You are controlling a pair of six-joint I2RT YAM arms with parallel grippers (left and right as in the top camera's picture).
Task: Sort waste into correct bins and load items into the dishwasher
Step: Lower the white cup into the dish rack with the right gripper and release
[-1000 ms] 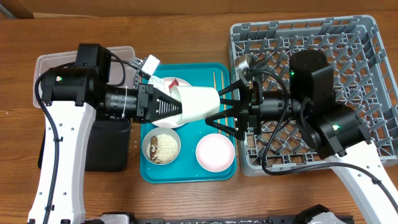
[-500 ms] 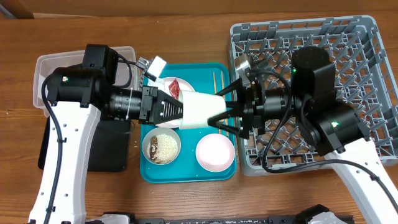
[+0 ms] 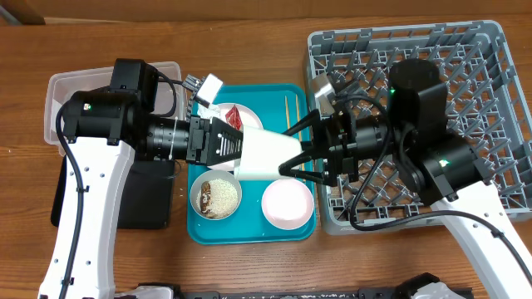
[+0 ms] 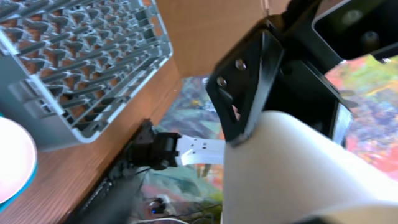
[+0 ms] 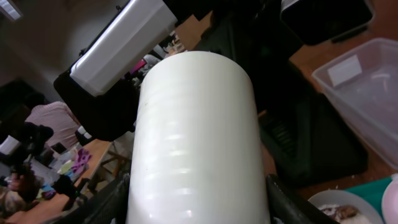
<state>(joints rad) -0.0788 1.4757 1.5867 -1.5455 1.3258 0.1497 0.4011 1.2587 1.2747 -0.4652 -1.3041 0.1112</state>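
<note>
Left gripper (image 3: 238, 153) is opening at the wide end of the small white cup (image 3: 266, 154). Right gripper (image 3: 288, 154) is closed on the narrow end from the opposite side, with a finger against each flank in the right wrist view. Cup lies sideways in the air over the teal rectangular serving tray (image 3: 249, 226). On the tray: greyish metal bowl (image 3: 216, 198) with white rice, small white bowl (image 3: 288, 203), round white plate (image 3: 223, 114) carrying a small red sauce packet (image 3: 236, 115), thin wooden chopsticks (image 3: 288, 106). Large grey plastic dish rack (image 3: 499, 83) sits right of the tray; clear plastic tub (image 3: 66, 87) and shallow black tray (image 3: 154, 199) sit left.
</note>
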